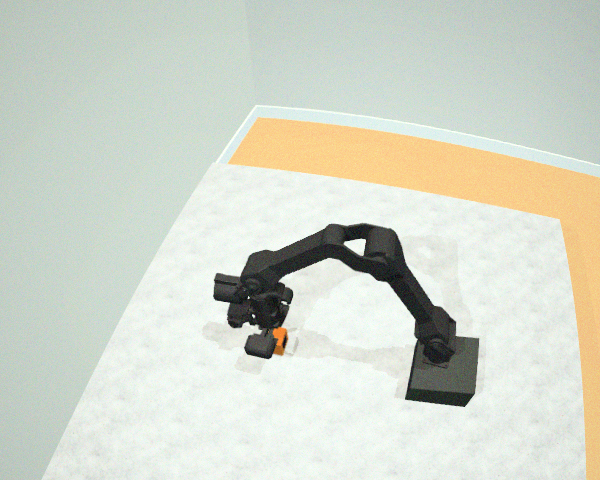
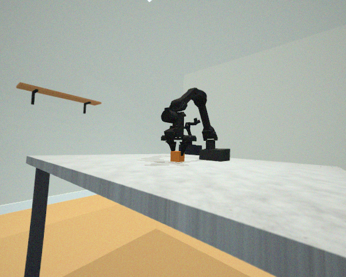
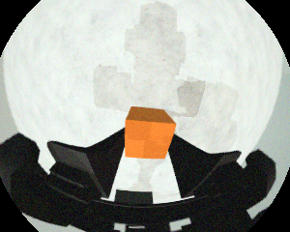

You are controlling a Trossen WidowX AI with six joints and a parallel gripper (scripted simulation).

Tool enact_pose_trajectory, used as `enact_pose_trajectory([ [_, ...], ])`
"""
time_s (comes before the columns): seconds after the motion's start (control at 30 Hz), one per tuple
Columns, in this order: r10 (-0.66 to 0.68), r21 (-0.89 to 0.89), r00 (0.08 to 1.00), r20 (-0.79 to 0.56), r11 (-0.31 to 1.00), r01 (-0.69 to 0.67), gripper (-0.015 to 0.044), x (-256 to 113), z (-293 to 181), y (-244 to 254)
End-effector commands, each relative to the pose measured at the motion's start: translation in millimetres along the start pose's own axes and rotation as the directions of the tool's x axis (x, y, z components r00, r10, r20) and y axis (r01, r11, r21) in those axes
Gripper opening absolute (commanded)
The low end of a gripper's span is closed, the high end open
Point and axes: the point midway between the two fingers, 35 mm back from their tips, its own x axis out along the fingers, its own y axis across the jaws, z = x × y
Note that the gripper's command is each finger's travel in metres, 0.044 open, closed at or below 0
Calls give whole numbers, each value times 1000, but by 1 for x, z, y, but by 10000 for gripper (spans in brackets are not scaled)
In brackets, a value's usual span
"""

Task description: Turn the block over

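The orange block (image 1: 279, 342) (image 2: 176, 156) (image 3: 145, 141) is a small cube. My gripper (image 1: 278, 336) (image 2: 177, 151) (image 3: 147, 131) is shut on it from above, with one finger at each side. In the wrist view one face is bright orange and the face beyond it is darker. In the exterior view the block's underside is at or just above the white table (image 1: 186, 413) (image 2: 256, 193) (image 3: 63, 72); I cannot tell whether they touch. I see no clear mark on the faces in view, so which way the marked side faces cannot be told.
The arm's dark base box (image 1: 442, 374) (image 2: 214, 154) stands on the table, to the right of the block in the top and exterior views. The exterior view also shows a table edge (image 2: 167, 205) in front and a wooden shelf (image 2: 60, 94) on the wall.
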Motion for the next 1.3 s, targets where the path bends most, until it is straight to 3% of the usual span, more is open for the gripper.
enact_pose_trajectory([
  [0.0, 4, 1, 1000, 27, 1000, -4, 0, -20, 4, 0],
  [0.2, 4, 0, 999, 36, 1000, -4, 0, -19, 4, 1],
  [1.27, 3, 0, 880, 474, 1000, -4, 0, -11, 2, 1],
])
